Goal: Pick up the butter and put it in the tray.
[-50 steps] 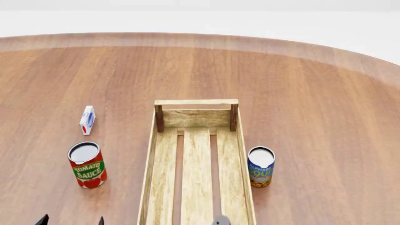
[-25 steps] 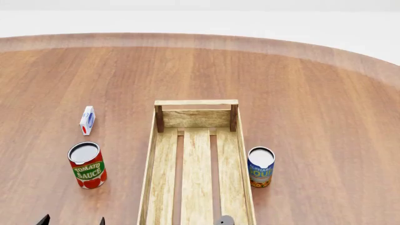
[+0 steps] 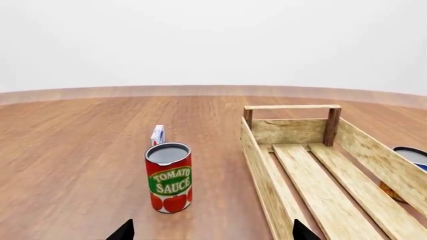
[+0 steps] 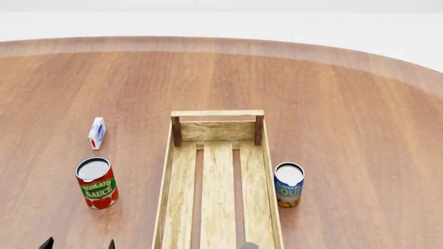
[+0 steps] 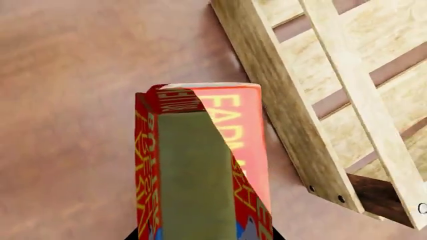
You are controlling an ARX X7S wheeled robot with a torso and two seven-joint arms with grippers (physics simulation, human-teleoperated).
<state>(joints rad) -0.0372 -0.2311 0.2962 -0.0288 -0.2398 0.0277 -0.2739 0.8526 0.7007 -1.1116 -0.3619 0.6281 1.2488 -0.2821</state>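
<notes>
A round wooden worktop point(image 4: 360, 114) fills the head view. The pale-wood tray point(image 4: 166, 207) runs from centre to the bottom edge, nothing inside it. Left of it stand a tomato sauce can point(image 4: 96, 182) and a small white-blue box point(image 4: 97, 133); a soup can point(image 4: 289, 184) stands just right. In the right wrist view the butter point(image 5: 233, 130) appears clamped in the right gripper point(image 5: 200, 232), beside the tray's corner. The left gripper point(image 3: 208, 231) is spread wide at the frame bottom, holding nothing

Red butter point(image 5: 230, 150) carton — just beside pale slatted tray point(image 5: 280, 100) — outside it.
</notes>
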